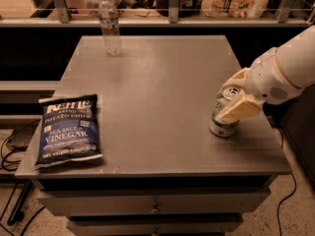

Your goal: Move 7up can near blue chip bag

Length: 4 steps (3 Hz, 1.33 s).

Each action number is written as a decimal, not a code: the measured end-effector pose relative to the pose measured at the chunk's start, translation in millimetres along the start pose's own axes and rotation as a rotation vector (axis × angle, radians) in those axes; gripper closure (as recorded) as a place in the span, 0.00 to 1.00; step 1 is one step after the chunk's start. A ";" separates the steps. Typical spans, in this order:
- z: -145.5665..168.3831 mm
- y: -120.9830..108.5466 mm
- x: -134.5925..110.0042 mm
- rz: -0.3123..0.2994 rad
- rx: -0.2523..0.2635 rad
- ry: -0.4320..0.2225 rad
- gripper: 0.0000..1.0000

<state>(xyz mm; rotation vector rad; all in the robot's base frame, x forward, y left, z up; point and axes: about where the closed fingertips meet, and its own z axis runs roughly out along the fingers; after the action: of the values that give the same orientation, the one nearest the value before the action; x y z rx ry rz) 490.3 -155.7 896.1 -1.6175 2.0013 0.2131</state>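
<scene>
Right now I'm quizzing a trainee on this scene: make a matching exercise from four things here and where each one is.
1 7up can
2 blue chip bag
3 water bottle
4 pincer

A lying flat, front left of table
B standing, far left of table
C standing, near table's right edge
D at the can's upper half

Pairs: 1-C, 2-A, 3-B, 4-D

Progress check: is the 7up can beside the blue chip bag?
No, the 7up can stands far right at the gripper; the blue chip bag lies far left.
</scene>
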 end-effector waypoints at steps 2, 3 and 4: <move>-20.2 2.2 -38.3 -0.056 -0.027 -0.036 0.96; -71.0 9.5 -72.0 -0.122 0.010 -0.048 1.00; -74.7 10.8 -78.4 -0.134 0.012 -0.048 1.00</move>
<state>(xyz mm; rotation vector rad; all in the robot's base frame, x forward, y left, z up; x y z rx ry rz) 466.1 -119.6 995.9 -1.7145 1.8471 0.1877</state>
